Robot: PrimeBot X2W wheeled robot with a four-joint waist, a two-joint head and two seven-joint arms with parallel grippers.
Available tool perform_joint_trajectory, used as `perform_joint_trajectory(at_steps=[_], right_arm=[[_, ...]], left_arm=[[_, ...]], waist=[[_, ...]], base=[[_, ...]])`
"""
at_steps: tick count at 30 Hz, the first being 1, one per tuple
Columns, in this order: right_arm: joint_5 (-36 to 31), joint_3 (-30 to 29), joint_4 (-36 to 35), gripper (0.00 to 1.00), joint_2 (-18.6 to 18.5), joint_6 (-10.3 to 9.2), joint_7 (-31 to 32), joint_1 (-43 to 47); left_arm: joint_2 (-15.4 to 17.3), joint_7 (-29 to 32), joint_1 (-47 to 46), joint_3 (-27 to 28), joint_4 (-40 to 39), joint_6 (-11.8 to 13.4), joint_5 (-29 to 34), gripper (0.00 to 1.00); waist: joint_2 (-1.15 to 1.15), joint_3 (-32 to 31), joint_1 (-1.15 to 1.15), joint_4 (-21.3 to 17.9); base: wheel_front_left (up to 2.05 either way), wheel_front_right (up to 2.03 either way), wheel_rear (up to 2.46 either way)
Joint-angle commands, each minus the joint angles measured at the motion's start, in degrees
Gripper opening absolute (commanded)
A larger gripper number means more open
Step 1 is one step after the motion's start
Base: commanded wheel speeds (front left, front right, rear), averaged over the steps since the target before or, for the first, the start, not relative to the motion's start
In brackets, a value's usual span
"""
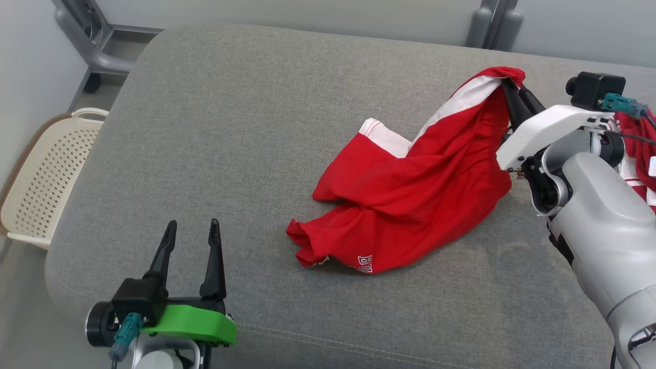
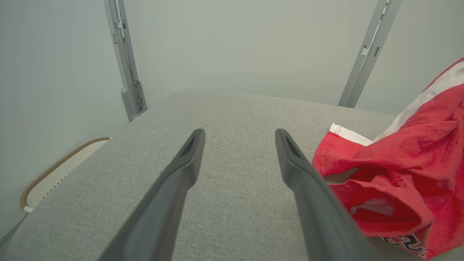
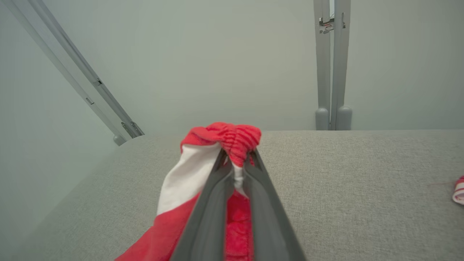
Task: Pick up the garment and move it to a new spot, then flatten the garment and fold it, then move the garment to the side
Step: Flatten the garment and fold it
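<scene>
Right fingers (image 1: pixel 512 105) clenched on garment (image 1: pixel 410 205) waistband, upper right. Left fingers (image 1: pixel 213 241) spread, empty, lower left. White hem lettering (image 1: pixel 365 264) unreadable.

Bare, lab-like test room: a grey fabric-covered padded platform (image 1: pixel 205 128) stands before plain pale walls (image 2: pixel 235 43). Grey metal frame posts (image 2: pixel 123 61) rise at its far corners, one on a caster (image 1: pixel 92 83). A cream perforated laundry basket (image 1: pixel 46 179) sits on the floor at left.

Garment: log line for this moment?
phase: pick-up | right claw: shut on garment, waistband end raised | left claw: open, apart from garment | rest of garment: on cushion
</scene>
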Motion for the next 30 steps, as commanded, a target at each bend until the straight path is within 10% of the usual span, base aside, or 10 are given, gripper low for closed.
perform_joint_trajectory(at_steps=[1, 4, 5, 7, 21, 30], right_arm=[[-0.79, 1.03, 2.71, 0.00, 0.40, 0.00, -0.74, -1.89], [-1.29, 2.59, 6.60, 0.00, 0.97, 0.00, -1.50, -3.60], [-1.47, 3.14, 7.64, 0.20, 1.11, 0.00, -1.69, -4.01], [-1.83, 4.03, 9.46, 1.00, 1.27, 0.00, -2.21, -4.57], [-1.99, 9.19, 9.37, 1.00, 0.46, 0.00, -3.87, 0.42], [-11.29, -3.51, -13.54, 1.00, -0.78, 0.00, -3.88, 14.10]], left_arm=[[0.04, -0.21, -1.06, -0.55, 0.12, 0.07, -0.38, 1.00], [0.04, -0.21, -1.68, -1.63, 0.29, 0.19, -0.73, 1.00], [0.04, -0.21, -1.86, -1.91, 0.38, 0.24, -0.83, 1.00], [0.04, -0.21, -2.04, -2.48, 0.56, 0.33, -0.89, 1.00], [0.04, -0.21, -0.42, -1.73, 0.57, 0.22, -0.26, 1.00], [0.05, -0.21, 0.29, -0.86, 0.31, -0.12, 0.11, 1.00]], waist=[[0.00, 1.16, 0.00, 1.29], [0.00, 1.74, 0.00, 2.08], [0.00, 1.82, 0.00, 2.27], [0.00, 1.83, 0.00, 2.50], [0.00, -0.66, 0.00, -1.43], [0.00, -1.54, 0.00, -4.69]], base=[[0.00, 0.00, 0.00], [0.00, 0.00, 0.00], [0.00, 0.00, 0.00], [0.00, 0.00, 0.00], [0.00, 0.00, 0.00], [0.00, 0.00, 0.00]])
